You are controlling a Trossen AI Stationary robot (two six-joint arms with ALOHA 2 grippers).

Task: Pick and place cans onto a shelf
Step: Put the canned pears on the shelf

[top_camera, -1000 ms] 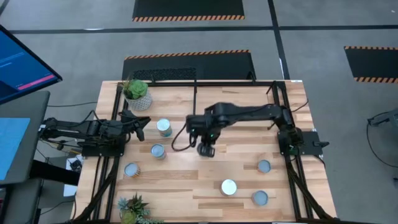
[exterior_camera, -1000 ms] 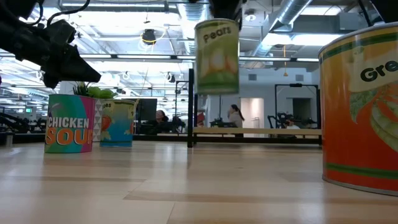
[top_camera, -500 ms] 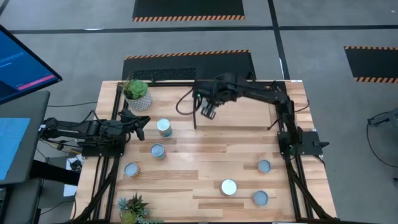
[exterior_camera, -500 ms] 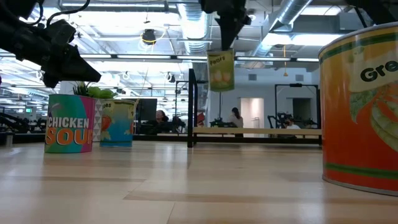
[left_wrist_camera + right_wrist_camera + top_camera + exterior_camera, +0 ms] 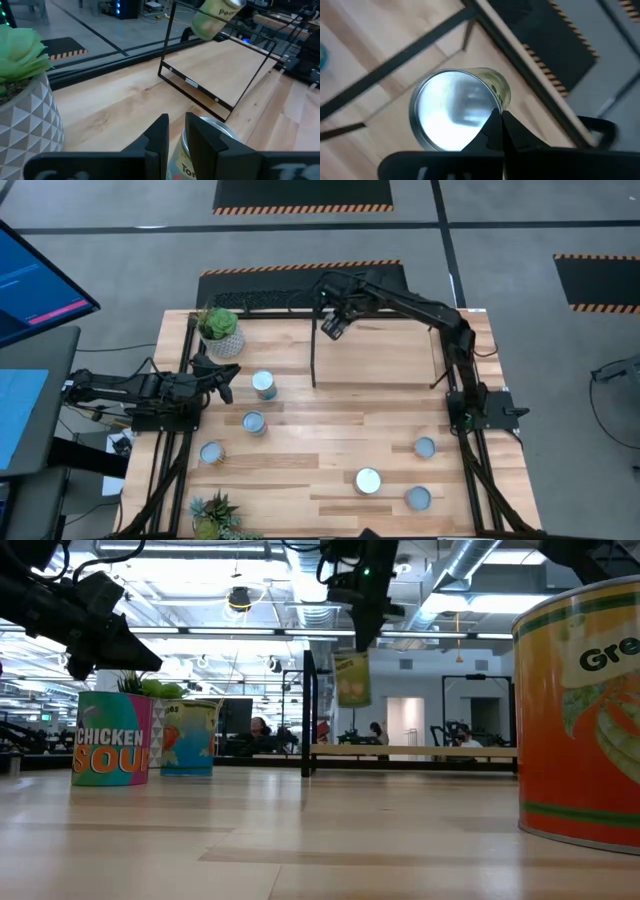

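A green "Pears" can [image 5: 352, 678] hangs in the air over the far left part of the shelf [image 5: 375, 358], a bay of light wood framed by thin black rods. My right gripper [image 5: 335, 326] is shut on it. Six other cans stand on their bases on the table: three at the left [image 5: 263, 384] [image 5: 254, 423] [image 5: 211, 452] and three at the near right [image 5: 424, 447] [image 5: 368, 480] [image 5: 417, 498]. My left gripper [image 5: 226, 380] waits at the table's left side. Its fingers [image 5: 161, 135] stand a narrow gap apart with nothing between them, just short of a can [image 5: 202, 142]. My right gripper pinches the can's top rim [image 5: 493, 102] at one side between its two fingertips [image 5: 506, 131]. The fingers come from above, slanting down. The can hangs below them, a little tilted, its silvery top [image 5: 450, 112] up, clear of the shelf and the table.
A potted plant [image 5: 220, 325] stands at the far left corner and another [image 5: 212, 515] at the near left corner. An upright black rod [image 5: 313, 350] marks the shelf's left end. Bare wood lies between the two groups of cans.
My right gripper has swung from over the table's middle toward the far edge, turning at the wrist as it went. The green can has gone with it, held clear of the table, and now hangs over the shelf.
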